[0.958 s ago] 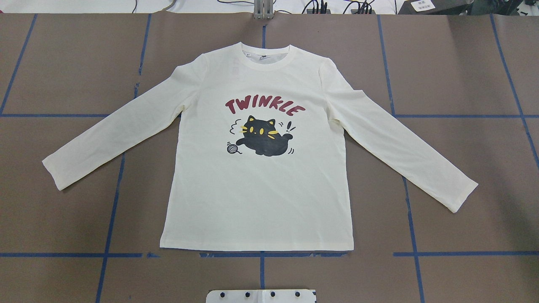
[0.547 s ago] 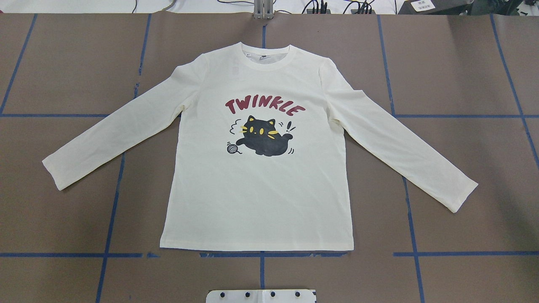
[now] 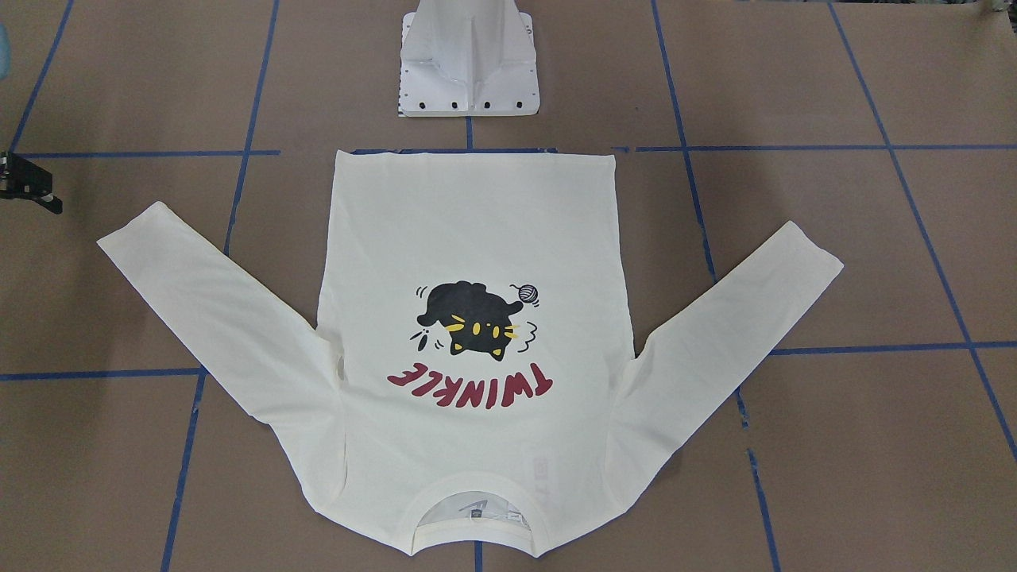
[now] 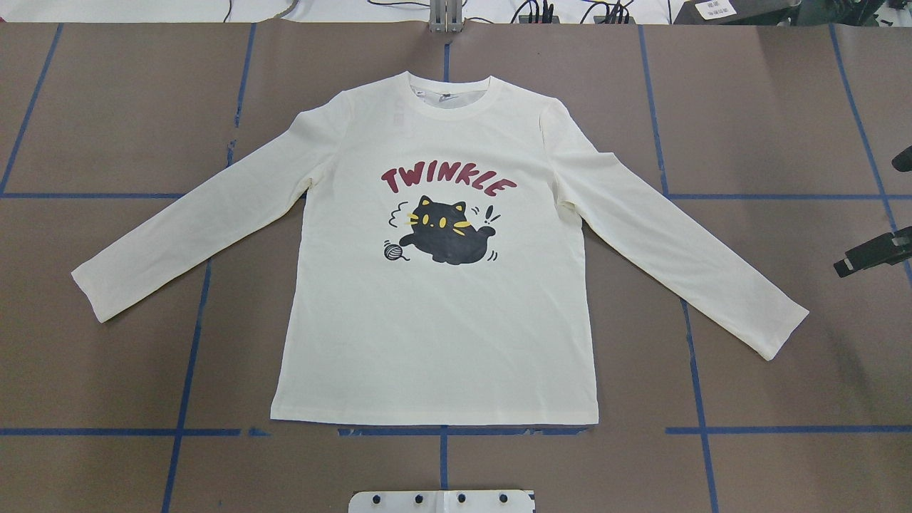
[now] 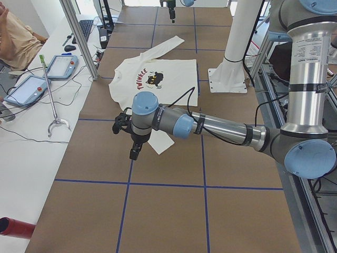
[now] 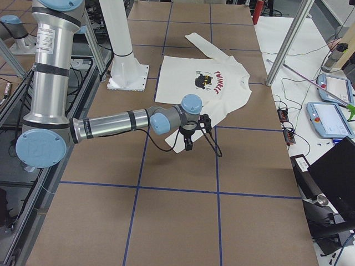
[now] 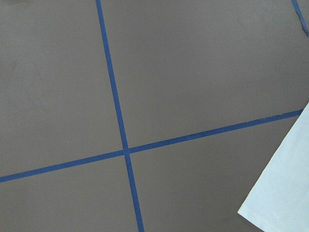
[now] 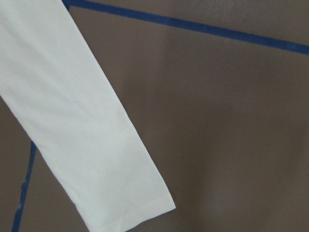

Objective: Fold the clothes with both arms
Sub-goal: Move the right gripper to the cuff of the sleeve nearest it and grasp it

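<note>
The cream long-sleeved shirt (image 4: 434,335) lies flat on the brown table, cat graphic and red "TWINKLE" face up, collar away from me and both sleeves spread out. It also shows in the front-facing view (image 3: 477,230). Only black parts of my right gripper (image 4: 873,253) poke in at the overhead view's right edge, beyond the right cuff (image 4: 780,331); I cannot tell its state. The right wrist view shows that sleeve end (image 8: 82,121). My left gripper (image 5: 132,147) hangs over the table beside the left cuff (image 5: 159,142); I cannot tell its state. The left wrist view shows a cuff corner (image 7: 282,193).
Blue tape lines (image 4: 189,356) grid the brown table. The white pedestal base (image 3: 469,59) stands at the near edge behind the shirt's hem. Teach pendants (image 5: 63,66) and cables lie on the white side bench. A person (image 5: 18,34) sits at the far side.
Black parts of my right gripper have come into the overhead view at its right edge. The shirt has not moved.
</note>
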